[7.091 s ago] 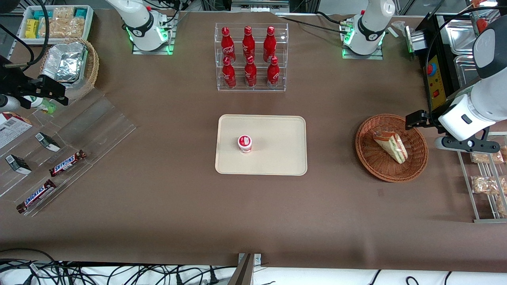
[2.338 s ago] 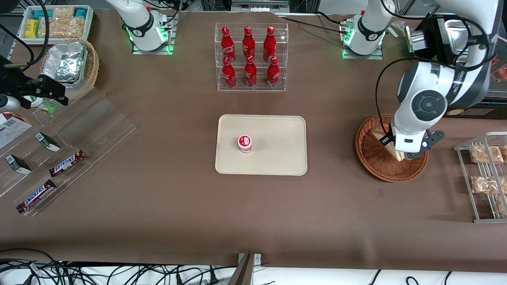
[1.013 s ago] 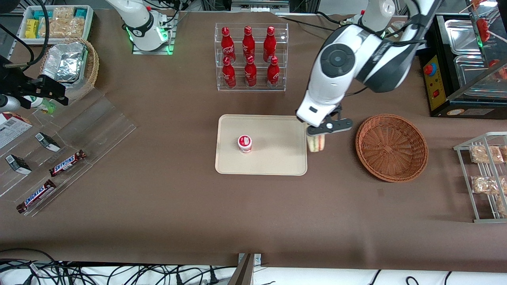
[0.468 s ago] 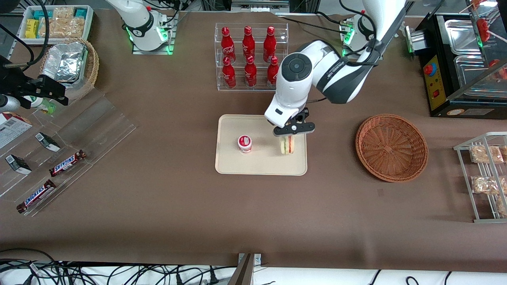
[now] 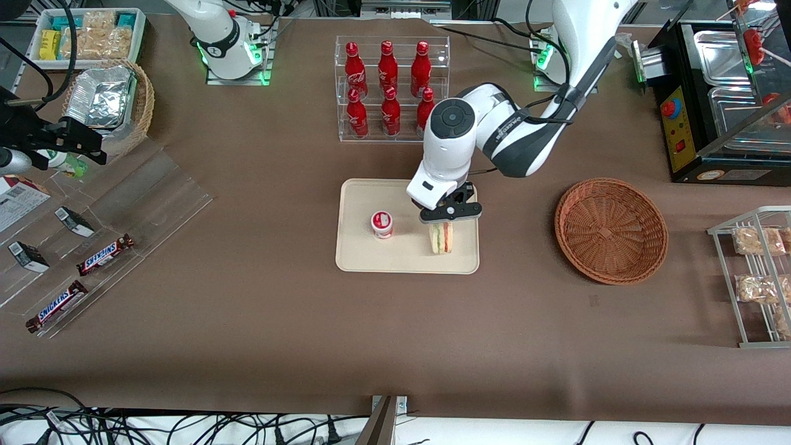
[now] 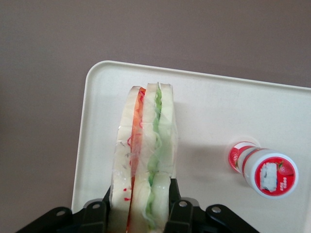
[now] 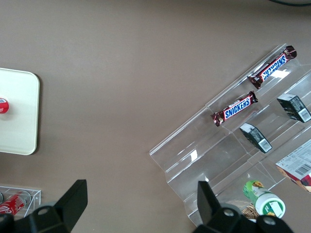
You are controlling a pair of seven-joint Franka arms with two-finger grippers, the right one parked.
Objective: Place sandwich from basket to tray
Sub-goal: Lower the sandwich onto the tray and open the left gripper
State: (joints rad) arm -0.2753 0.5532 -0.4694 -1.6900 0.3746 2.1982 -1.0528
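Observation:
The sandwich (image 5: 441,238) (image 6: 146,155), a clear-wrapped wedge of white bread with green and red filling, hangs point-down over the cream-beige tray (image 5: 364,259) (image 6: 209,102), at the tray's end toward the basket. My left gripper (image 5: 449,213) (image 6: 140,213) is shut on it, one black finger pressed on each bread face. The round reddish-brown wicker basket (image 5: 610,230) stands empty on the brown table, toward the working arm's end.
A small red-and-white cup (image 5: 382,224) (image 6: 265,171) stands on the tray beside the sandwich. A clear rack of red bottles (image 5: 390,89) stands farther from the front camera. A wire rack of bagged snacks (image 5: 757,272) and a black appliance (image 5: 710,99) lie past the basket.
The gripper carried the sandwich out of the basket and across to the tray; in the last half second it shifted slightly toward the cup and lower over the tray.

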